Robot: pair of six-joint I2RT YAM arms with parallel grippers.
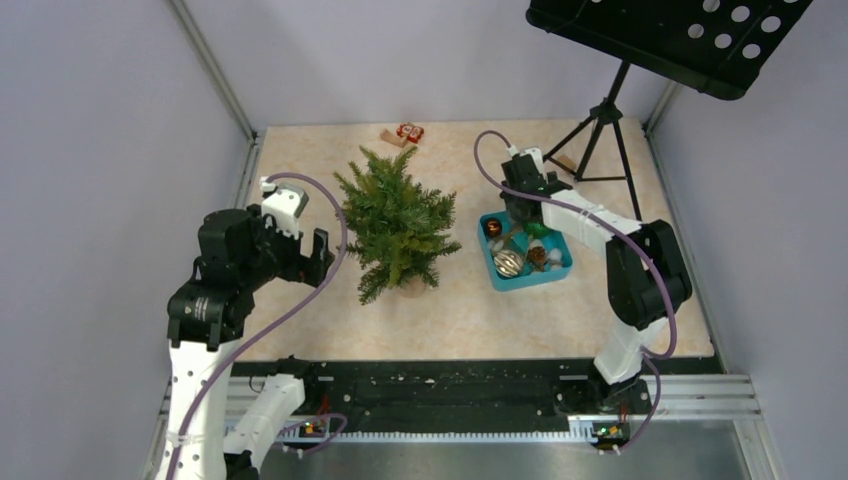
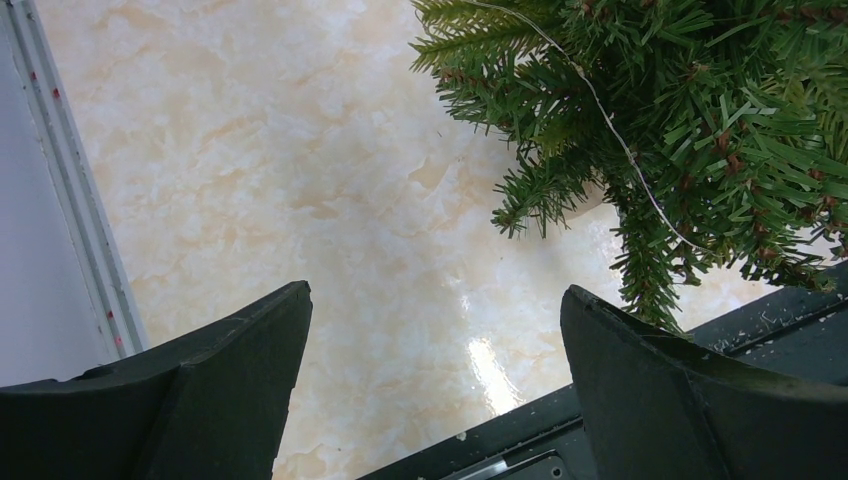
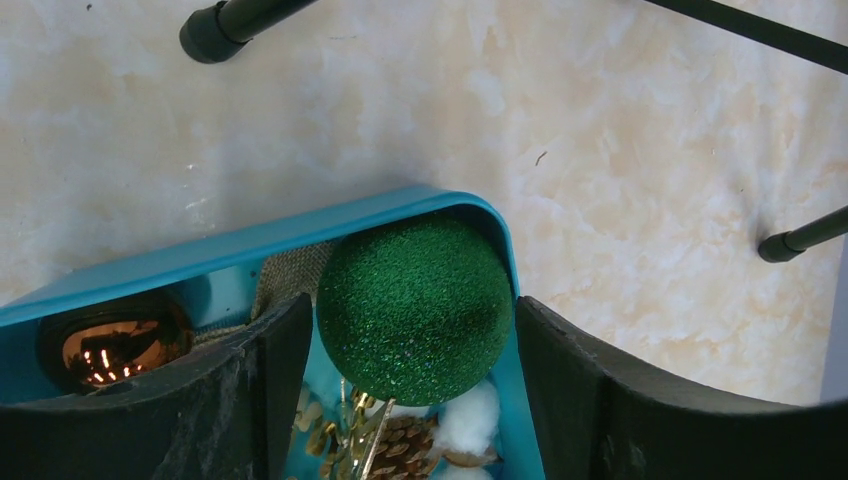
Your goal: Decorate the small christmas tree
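Right hand straddled green glitter bauble in teal tray; clamped or not, could not tell. Left hand gaped empty beside small christmas tree.

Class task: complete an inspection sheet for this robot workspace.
Surface: beige marbled table, glossy.
Job's things: small christmas tree upright, no ornaments seen; teal tray beside it holds green glitter bauble, copper bauble, pine cone.
Clutter: small red and brown items at far edge.
Grippers: left gripper open, empty; right gripper straddles green glitter bauble, grip unclear.
Cables: purple cables loop along each arm.
Surroundings: black music stand, grey walls.
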